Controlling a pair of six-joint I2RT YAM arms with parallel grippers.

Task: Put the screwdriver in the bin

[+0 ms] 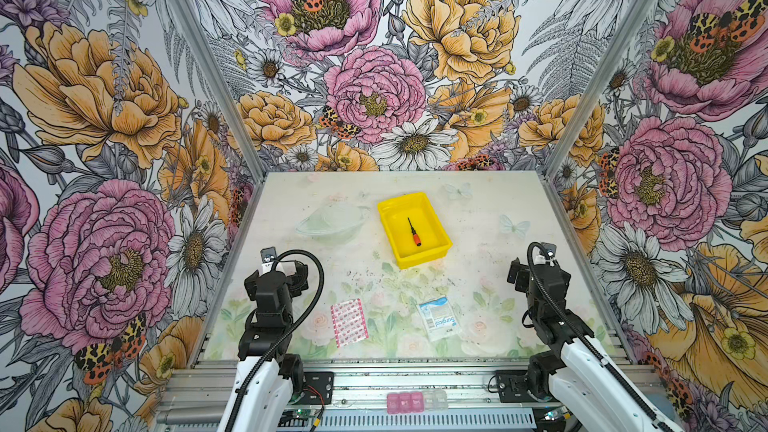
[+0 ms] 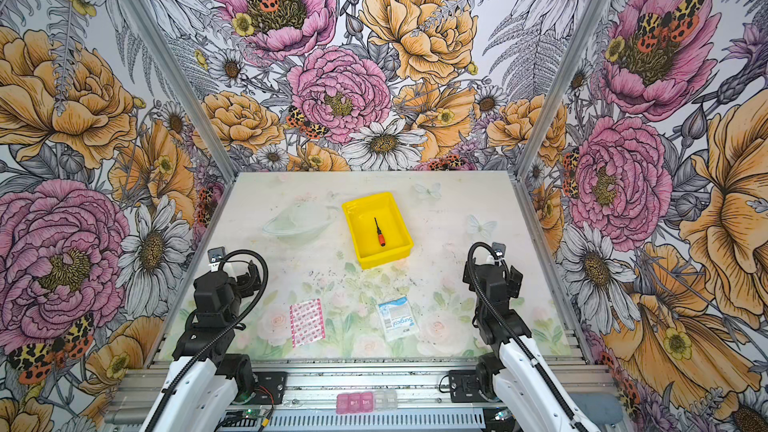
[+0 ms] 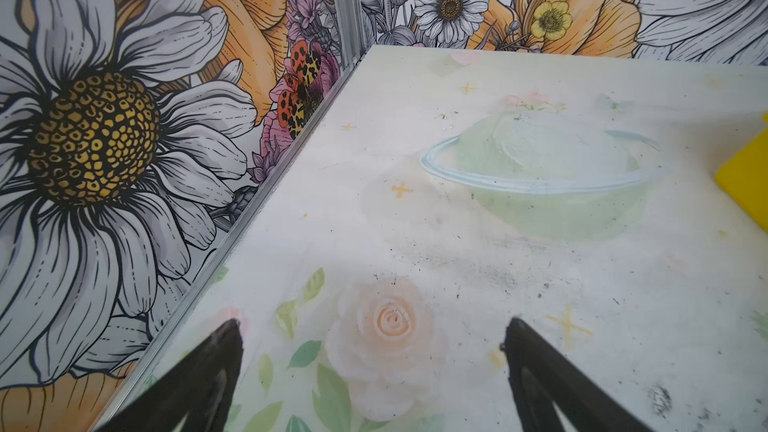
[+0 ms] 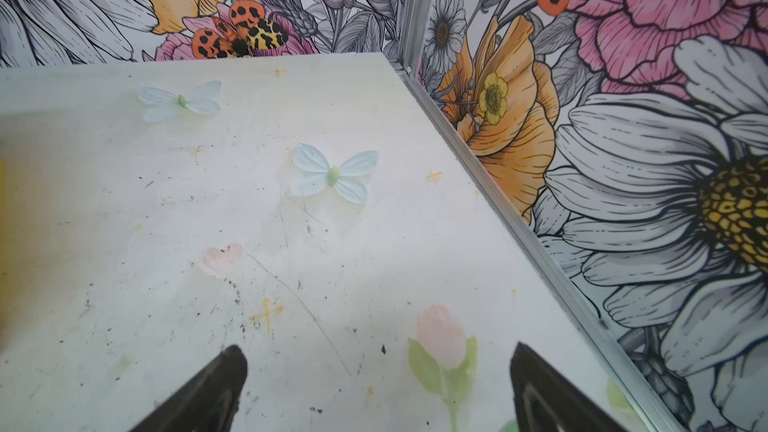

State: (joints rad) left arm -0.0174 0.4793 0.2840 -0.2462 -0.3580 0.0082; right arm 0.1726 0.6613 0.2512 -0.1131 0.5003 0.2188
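Nearest, on the front rail: a pink pill organiser (image 1: 405,402). Just beyond, on the table (image 1: 478,243): a pink-patterned plaster packet (image 1: 349,322) and a white-and-blue surgical packet (image 1: 438,317), well apart, neither touched. Flanking these, over the table's near corners: left gripper (image 3: 373,324) spread wide, nothing between the fingers, only bare tabletop beneath; right gripper (image 4: 378,349) likewise wide and empty. Farther out, mid-table: the yellow bin (image 1: 424,258), and flat on its floor the screwdriver (image 1: 414,231), orange handle toward the arms, shaft pointing away, clear of all four walls. Reads as placing step finished, task apparently complete, both arms parked well short of the bin. Calls for no fresh grasp next; at most, keeping clear of the bin so as not to knock it.
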